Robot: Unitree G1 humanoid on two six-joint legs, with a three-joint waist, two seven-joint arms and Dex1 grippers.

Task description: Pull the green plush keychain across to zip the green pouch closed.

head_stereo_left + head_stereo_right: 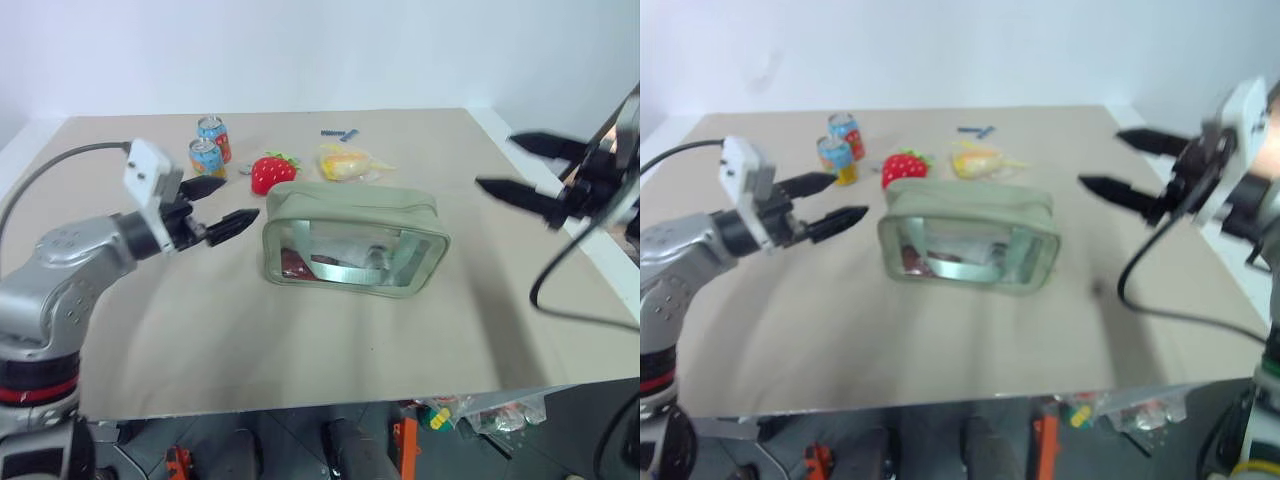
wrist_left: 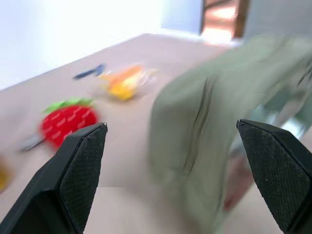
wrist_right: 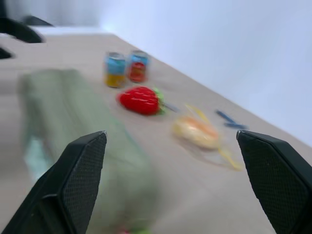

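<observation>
From my head, the green pouch (image 1: 352,238) sits mid-table between my left gripper (image 1: 217,208) and right gripper (image 1: 525,170), both spread wide and empty. I can't spot the green plush keychain; reaching blind could shove the pouch. My left wrist looks past the pouch's end at the strawberry plush (image 2: 68,123). My right wrist sees two cans (image 3: 126,68) on the tan tabletop (image 3: 204,195), white wall behind.
</observation>
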